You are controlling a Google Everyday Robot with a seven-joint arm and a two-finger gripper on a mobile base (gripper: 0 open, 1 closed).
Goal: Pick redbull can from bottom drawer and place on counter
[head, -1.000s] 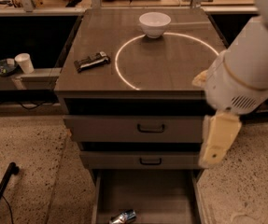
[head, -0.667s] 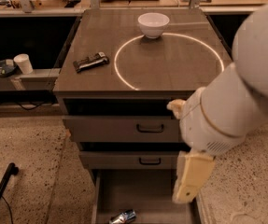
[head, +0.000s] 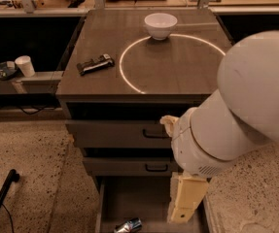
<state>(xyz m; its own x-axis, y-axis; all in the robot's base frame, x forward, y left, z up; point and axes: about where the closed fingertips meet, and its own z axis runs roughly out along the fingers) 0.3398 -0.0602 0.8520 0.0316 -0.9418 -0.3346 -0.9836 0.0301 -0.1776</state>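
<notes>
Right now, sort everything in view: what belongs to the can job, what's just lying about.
Job: can lying in the open bottom drawer; counter; gripper low at the drawer's right side.
Lying about: white bowl, dark packet on the counter; paper cup, far left.

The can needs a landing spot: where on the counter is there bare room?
Bare: inside the glowing circle, in front of the white bowl; also the counter at back left, behind the dark packet. The arm hides the front right corner. The hand hangs over the bottom drawer, right side, the redbull can left of it.
</notes>
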